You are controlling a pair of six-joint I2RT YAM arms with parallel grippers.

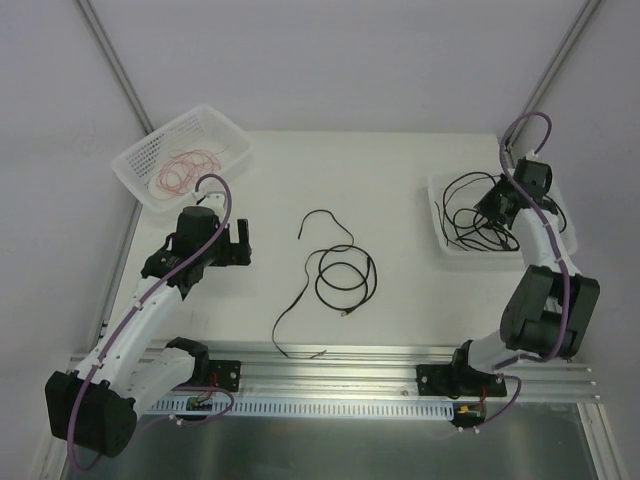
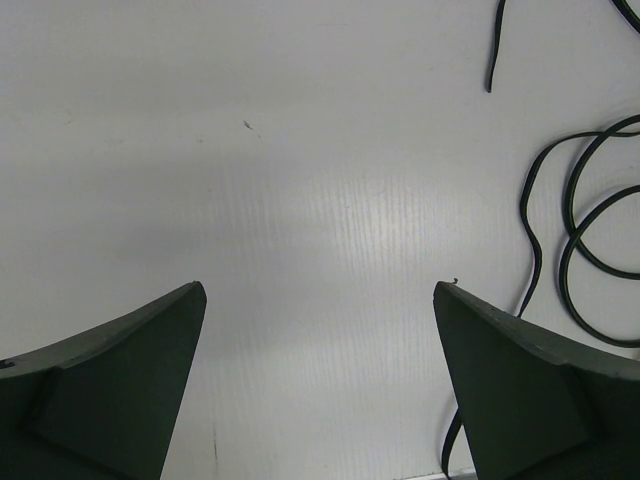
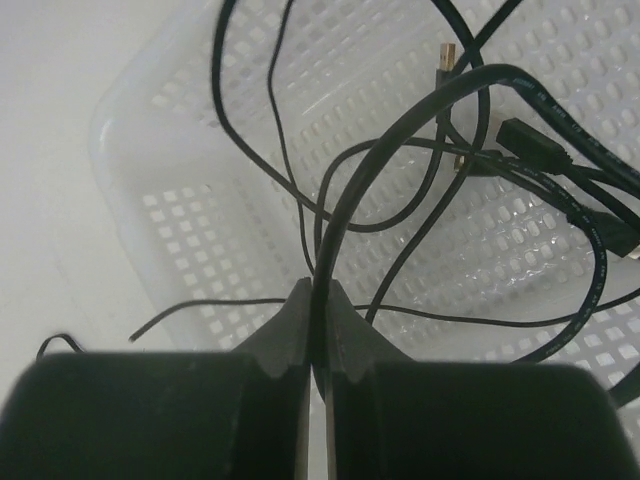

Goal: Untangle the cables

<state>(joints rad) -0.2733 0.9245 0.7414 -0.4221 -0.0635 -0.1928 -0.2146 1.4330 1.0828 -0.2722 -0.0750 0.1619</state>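
Note:
A tangle of thin black cables (image 1: 340,275) lies mid-table; its loops show at the right of the left wrist view (image 2: 575,230). More black cables (image 1: 470,215) lie in a white basket (image 1: 440,245) at the right. Red cables (image 1: 185,170) lie in a white basket (image 1: 135,160) at the back left. My left gripper (image 1: 238,245) is open and empty over bare table, left of the tangle. My right gripper (image 3: 318,290) is shut on a thick black cable (image 3: 400,130) above the right basket (image 3: 150,230).
An aluminium rail (image 1: 340,365) runs along the table's near edge by the arm bases. Metal frame posts (image 1: 115,65) rise at the back left and back right. Connectors (image 3: 525,140) lie among the basket's cables.

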